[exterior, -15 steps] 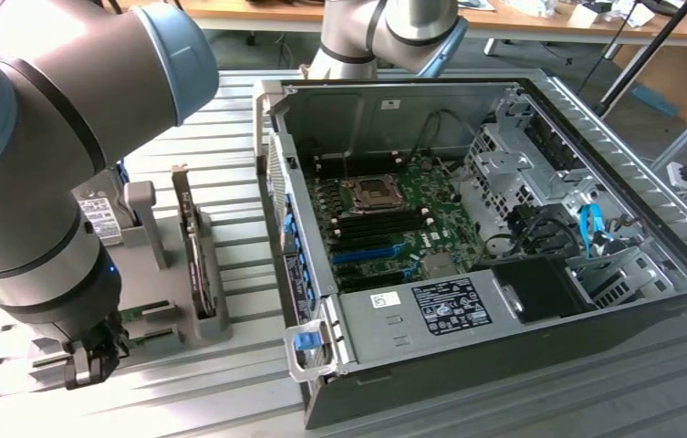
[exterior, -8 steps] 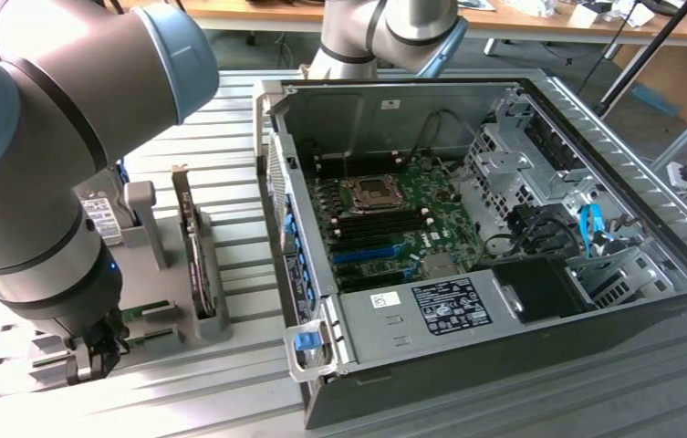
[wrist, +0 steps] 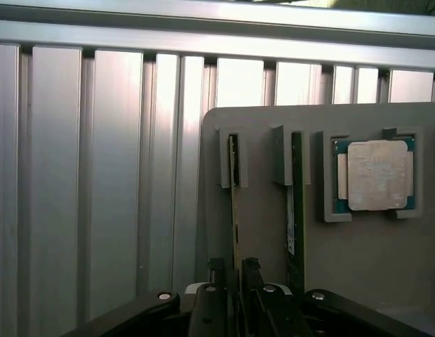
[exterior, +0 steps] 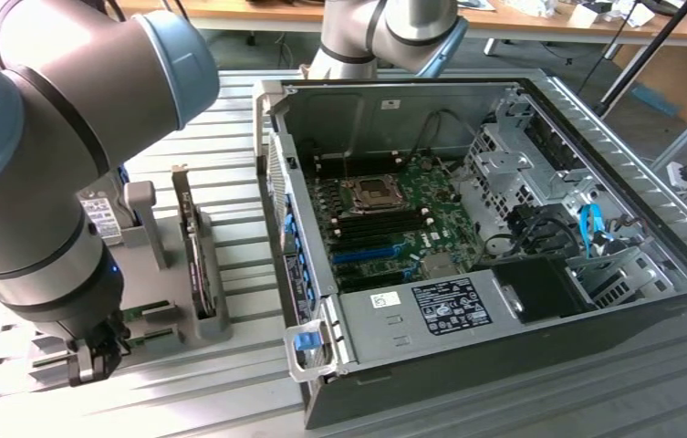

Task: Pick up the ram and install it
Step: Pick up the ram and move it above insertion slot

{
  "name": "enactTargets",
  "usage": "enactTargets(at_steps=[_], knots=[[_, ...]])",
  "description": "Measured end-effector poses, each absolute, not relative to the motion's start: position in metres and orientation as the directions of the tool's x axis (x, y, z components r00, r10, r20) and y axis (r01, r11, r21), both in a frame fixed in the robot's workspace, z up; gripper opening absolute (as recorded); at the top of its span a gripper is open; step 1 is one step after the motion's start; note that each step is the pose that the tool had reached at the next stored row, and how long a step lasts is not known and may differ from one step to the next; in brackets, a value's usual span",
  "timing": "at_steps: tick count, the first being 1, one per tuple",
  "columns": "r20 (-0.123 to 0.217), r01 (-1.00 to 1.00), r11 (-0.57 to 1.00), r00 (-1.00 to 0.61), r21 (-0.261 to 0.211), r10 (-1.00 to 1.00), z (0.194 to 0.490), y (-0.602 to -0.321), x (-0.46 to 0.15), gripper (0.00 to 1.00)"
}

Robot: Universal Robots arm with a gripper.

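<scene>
Two green ram sticks stand on edge in slots of the grey holder plate. My gripper is down over one ram stick, with a finger on either side and a little gap showing, so it is open. That stick's far end still sits in its holder bracket. The second ram stick stands parallel beside it. In the exterior view my gripper hangs low at the near end of the holder, at the exterior view's left, by the green sticks.
A square silver processor lies in a pocket of the holder. A dark expansion card stands upright in it. The open computer case with its motherboard sits at the exterior view's right on a ribbed metal table.
</scene>
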State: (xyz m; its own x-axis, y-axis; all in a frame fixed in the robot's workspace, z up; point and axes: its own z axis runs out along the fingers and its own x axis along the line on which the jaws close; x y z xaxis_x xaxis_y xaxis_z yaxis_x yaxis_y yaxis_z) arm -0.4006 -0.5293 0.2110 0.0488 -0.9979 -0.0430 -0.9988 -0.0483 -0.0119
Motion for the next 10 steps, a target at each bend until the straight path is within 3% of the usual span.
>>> enactTargets(at_steps=[10], knots=[[-0.043, -0.999, -0.048, 0.049, -0.012, -0.998, 0.2105, -0.5293, -0.4005, 0.24]])
